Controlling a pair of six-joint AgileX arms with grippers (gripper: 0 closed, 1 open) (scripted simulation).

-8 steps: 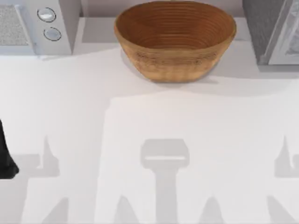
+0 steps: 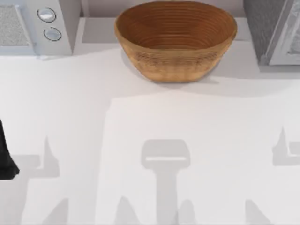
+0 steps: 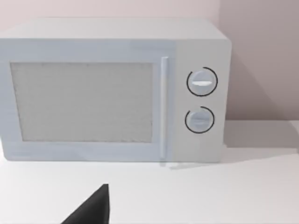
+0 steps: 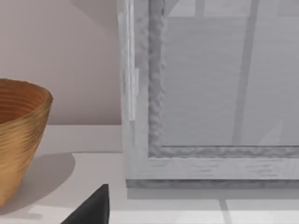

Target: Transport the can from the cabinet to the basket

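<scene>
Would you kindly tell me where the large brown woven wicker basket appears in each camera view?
Top view: the large brown woven wicker basket stands at the far middle of the white table.
Left wrist view: not in it; the white microwave stands there.
Right wrist view: the basket stands beside the white cabinet.
Shared landmark: the white table.

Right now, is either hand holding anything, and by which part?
Neither hand is holding anything. A black fingertip of each hand can be made out, with nothing at it. The basket sits at the back of the table, with nothing seen inside it. No can is in sight.
</scene>
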